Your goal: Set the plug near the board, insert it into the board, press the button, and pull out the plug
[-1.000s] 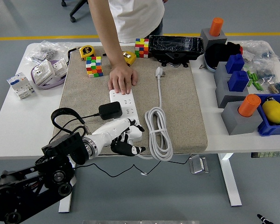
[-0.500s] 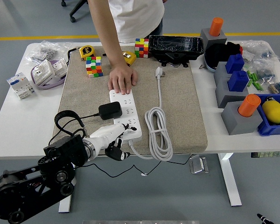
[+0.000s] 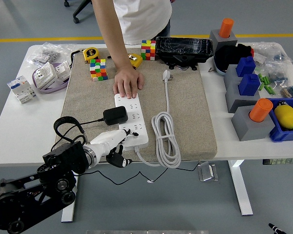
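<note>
A white power board [image 3: 133, 119] lies on the beige mat [image 3: 195, 107]. A black plug [image 3: 115, 115] sits in the board on its left side, and its black cord loops off to the left. My left hand [image 3: 116, 147] is at the board's near left corner, by the mat's near edge. Its white finger points at the board's near end and its black fingers are curled; it holds nothing. A person's hand [image 3: 128, 83] rests flat on the board's far end. Only a fingertip of my right hand is in view, at the bottom right corner.
The board's white cable [image 3: 165, 136] lies coiled on the mat to the right. Two colour cubes [image 3: 98, 69] and a black box [image 3: 184, 48] stand at the back. Grey blocks with orange and blue pegs [image 3: 251, 117] and a blue bin [image 3: 286, 117] fill the right side.
My left hand has drawn back from over the board's near end, to the left and toward the near edge. The plug, board and person's hand have not moved.
</note>
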You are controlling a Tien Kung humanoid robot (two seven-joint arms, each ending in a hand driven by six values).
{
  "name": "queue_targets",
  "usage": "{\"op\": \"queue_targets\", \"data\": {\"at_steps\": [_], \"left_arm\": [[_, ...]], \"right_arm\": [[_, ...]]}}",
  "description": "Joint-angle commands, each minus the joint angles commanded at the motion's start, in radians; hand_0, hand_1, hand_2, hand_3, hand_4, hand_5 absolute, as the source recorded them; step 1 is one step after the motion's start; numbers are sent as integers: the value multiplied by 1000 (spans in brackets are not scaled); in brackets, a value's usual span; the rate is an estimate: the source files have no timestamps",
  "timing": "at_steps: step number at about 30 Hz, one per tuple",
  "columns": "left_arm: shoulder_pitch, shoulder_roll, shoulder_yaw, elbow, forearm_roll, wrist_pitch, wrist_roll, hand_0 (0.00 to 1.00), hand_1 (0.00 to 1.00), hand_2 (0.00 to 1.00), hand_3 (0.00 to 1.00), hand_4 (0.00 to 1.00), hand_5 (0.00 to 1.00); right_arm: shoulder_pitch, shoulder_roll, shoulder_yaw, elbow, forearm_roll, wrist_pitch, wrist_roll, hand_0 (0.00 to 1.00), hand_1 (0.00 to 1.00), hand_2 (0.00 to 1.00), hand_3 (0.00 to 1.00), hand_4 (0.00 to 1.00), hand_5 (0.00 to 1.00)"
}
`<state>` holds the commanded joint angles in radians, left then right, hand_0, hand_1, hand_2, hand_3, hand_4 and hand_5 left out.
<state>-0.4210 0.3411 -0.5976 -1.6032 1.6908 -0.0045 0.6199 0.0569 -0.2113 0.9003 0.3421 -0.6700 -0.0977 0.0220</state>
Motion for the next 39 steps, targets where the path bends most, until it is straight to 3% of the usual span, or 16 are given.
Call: {"op": "queue_targets", "data": {"at_steps": [19, 20, 21, 24, 26, 27, 30, 32, 33, 34, 38, 39], "left_arm": [[9, 0, 1, 17, 1, -16, 9, 70, 86, 160, 849, 782, 2], [10, 1, -3, 12, 1, -6, -7, 70, 86, 160, 849, 782, 2], [11, 2, -6, 9, -1, 0, -18, 71, 87, 165, 836, 697, 2], [11, 4, -20, -6, -25, 31, -71, 71, 87, 165, 836, 697, 2], [11, 3, -25, -7, -32, 33, -76, 71, 87, 165, 836, 697, 2], [12, 1, -30, -5, -37, 34, -78, 64, 56, 122, 827, 786, 274], [17, 0, -35, 6, -44, 56, -110, 64, 56, 122, 827, 786, 274], [19, 0, -39, 18, -79, 102, -163, 64, 56, 122, 827, 786, 274], [20, -1, -39, 27, -92, 124, -196, 138, 84, 175, 603, 846, 410], [20, -1, -39, 31, -96, 133, -211, 138, 84, 175, 603, 846, 410], [21, -4, -34, 86, -222, 264, -370, 138, 84, 175, 603, 846, 410], [22, -5, -34, 98, -264, 297, -414, 270, 292, 355, 455, 853, 406]], "right_arm": [[-4, 2, 16, 0, -4, 0, 0, 610, 639, 648, 554, 950, 491], [-4, 2, 17, 1, -5, 0, 1, 610, 639, 648, 554, 950, 491], [-4, 2, 17, 1, -4, 0, 1, 611, 639, 646, 554, 951, 491], [-5, 2, 16, 0, -4, 0, 0, 611, 639, 646, 554, 951, 491], [-6, 2, 16, 0, -4, 0, 0, 611, 639, 646, 554, 951, 491], [-6, 3, 17, 0, -4, 0, 0, 611, 639, 647, 554, 951, 490], [-6, 3, 18, 1, -5, 0, 0, 611, 639, 647, 554, 951, 490], [-5, 3, 17, 0, -5, 0, 0, 611, 639, 647, 554, 951, 490], [-5, 3, 18, 1, -5, 0, 0, 608, 639, 647, 554, 951, 489], [-5, 3, 18, 1, -5, 0, 0, 608, 639, 647, 554, 951, 489], [-3, 4, 18, 0, -4, 0, 0, 608, 639, 647, 554, 951, 489], [-3, 3, 19, 0, -4, -1, 1, 610, 639, 646, 554, 951, 490]]}}
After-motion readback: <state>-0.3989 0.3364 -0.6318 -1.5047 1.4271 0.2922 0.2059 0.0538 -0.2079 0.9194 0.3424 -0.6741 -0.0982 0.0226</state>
